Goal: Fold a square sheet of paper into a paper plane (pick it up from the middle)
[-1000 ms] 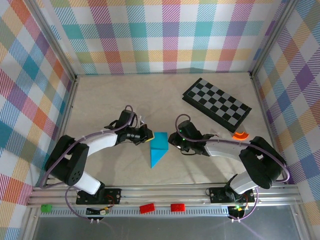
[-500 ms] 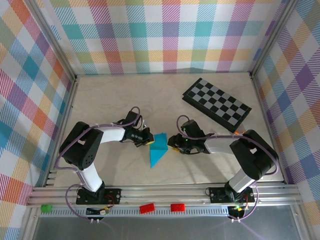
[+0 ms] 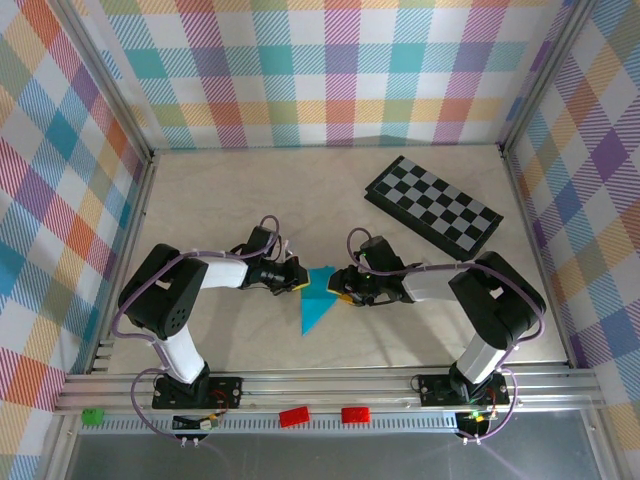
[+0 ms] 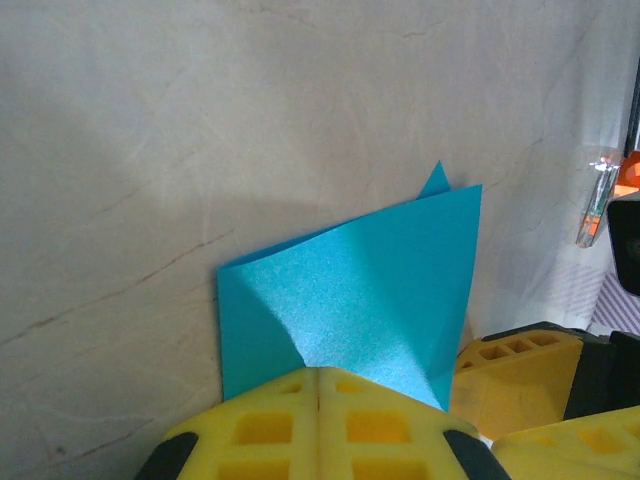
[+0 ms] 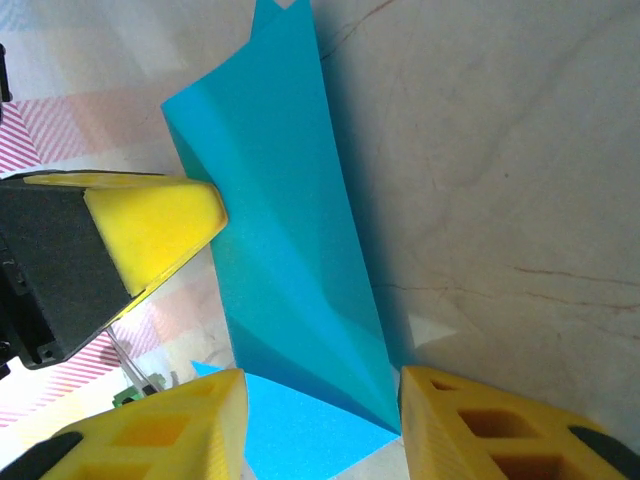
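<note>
The square sheet of paper [image 3: 316, 306] is cyan-blue, folded into a triangle and creased, and lies mid-table with its top part raised. My left gripper [image 3: 298, 282] is at its upper left edge. In the left wrist view its yellow fingers [image 4: 318, 372] are shut with the paper [image 4: 360, 290] fanning out from their tips. My right gripper [image 3: 339, 288] is at the paper's upper right. In the right wrist view it is open [image 5: 320, 415], its two fingers either side of the lifted fold [image 5: 285, 260], and the left gripper's finger [image 5: 150, 225] touches the paper's far edge.
A black-and-grey checkered board [image 3: 433, 208] lies at the back right. Plaid walls close the table on three sides. Small red blocks [image 3: 294, 416] and a green one [image 3: 93, 416] sit on the front rail, the red ones between the arm bases.
My right gripper has slid left to the paper and spread its fingers wider. The left gripper stayed shut at the paper's edge. The paper's top part now looks narrower and raised.
</note>
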Robot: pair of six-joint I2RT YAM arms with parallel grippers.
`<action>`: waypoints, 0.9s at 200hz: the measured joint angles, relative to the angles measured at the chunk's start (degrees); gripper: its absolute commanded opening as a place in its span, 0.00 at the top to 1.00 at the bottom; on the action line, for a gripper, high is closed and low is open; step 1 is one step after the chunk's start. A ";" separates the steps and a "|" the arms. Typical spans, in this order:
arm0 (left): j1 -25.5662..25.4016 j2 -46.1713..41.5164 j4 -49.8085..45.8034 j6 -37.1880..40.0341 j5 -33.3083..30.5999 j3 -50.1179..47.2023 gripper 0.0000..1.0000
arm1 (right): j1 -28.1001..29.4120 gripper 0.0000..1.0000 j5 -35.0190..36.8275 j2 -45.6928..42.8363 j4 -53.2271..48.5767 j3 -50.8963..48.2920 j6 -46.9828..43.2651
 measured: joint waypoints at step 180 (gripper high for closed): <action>0.00 0.00 1.79 -0.11 0.63 -0.79 1.00 | -4.15 0.69 -7.98 4.68 -0.61 5.99 -5.09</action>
